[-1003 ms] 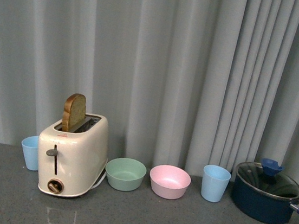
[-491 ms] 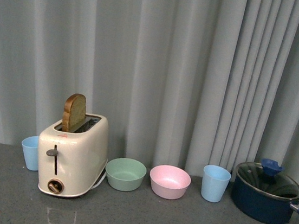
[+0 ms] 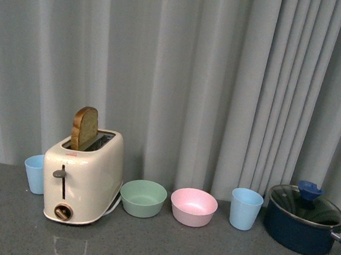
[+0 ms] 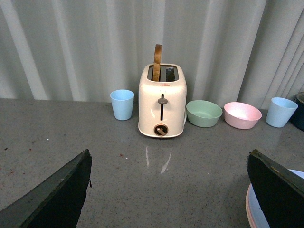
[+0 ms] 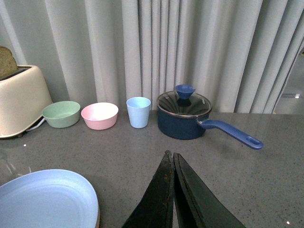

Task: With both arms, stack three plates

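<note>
A light blue plate [image 5: 45,199] lies on the grey counter in the right wrist view, with a thin pink edge [image 5: 98,217] showing under it. My right gripper [image 5: 170,155] is shut and empty, hovering beside that plate and apart from it. In the left wrist view the same stack's rim [image 4: 254,213] peeks out behind one finger [image 4: 278,190] of my left gripper [image 4: 168,190]. That gripper is open wide over bare counter with nothing between its fingers. The front view shows no plates and no arms.
Along the curtain stand a cream toaster [image 3: 83,176] holding a bread slice, a blue cup [image 3: 34,173], a green bowl [image 3: 143,198], a pink bowl [image 3: 193,206], another blue cup [image 3: 246,208] and a lidded dark blue pot [image 5: 184,115] with a long handle [image 5: 235,133].
</note>
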`<state>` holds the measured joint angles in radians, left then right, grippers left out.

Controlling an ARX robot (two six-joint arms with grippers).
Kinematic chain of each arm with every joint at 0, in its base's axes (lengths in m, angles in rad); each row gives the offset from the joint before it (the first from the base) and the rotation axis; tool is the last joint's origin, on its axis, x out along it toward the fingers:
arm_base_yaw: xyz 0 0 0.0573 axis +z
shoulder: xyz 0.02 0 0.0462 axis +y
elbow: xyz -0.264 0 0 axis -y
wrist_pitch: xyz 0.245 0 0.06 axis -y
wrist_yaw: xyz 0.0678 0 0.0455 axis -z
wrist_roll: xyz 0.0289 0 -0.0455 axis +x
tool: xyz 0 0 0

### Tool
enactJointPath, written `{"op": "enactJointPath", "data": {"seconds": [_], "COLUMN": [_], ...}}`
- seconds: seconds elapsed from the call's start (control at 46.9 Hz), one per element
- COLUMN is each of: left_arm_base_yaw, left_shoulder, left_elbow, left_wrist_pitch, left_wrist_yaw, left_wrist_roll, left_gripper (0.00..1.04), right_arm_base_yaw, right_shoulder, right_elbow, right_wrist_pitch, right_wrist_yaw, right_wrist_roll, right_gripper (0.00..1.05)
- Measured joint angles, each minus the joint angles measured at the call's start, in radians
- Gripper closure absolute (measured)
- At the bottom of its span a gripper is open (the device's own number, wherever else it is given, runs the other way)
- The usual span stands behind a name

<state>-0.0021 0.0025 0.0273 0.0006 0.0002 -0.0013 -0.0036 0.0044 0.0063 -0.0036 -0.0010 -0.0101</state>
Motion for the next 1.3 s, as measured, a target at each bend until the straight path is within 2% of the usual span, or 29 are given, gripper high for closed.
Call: {"op": "enactJointPath", "data": {"seconds": [0.064, 0.32, 0.555, 0.619, 1.301], "left_arm_base_yaw": [0.000, 0.000, 0.000, 0.000, 0.000], "left_shoulder": [0.000, 0.000, 0.000, 0.000, 0.000], "left_elbow": [0.000, 0.000, 0.000, 0.000, 0.000], "left_wrist_pitch": [0.000, 0.000, 0.000, 0.000, 0.000], "left_wrist_yaw": [0.000, 0.000, 0.000, 0.000, 0.000], "left_wrist_roll": [0.000, 0.000, 0.000, 0.000, 0.000], "left_gripper": [0.07, 0.07, 0.07, 0.07, 0.07], "right_arm_base_yaw": [0.000, 0.000, 0.000, 0.000, 0.000], "right_shoulder": [0.000, 0.000, 0.000, 0.000, 0.000], "right_elbow": [0.000, 0.000, 0.000, 0.000, 0.000], "right_wrist_pitch": [0.000, 0.000, 0.000, 0.000, 0.000], "right_wrist_yaw": [0.000, 0.000, 0.000, 0.000, 0.000], "right_wrist_roll": [-0.001, 0.000, 0.000, 0.002, 0.002], "right_gripper": [1.00, 0.59, 0.06, 0.08, 0.07]}}
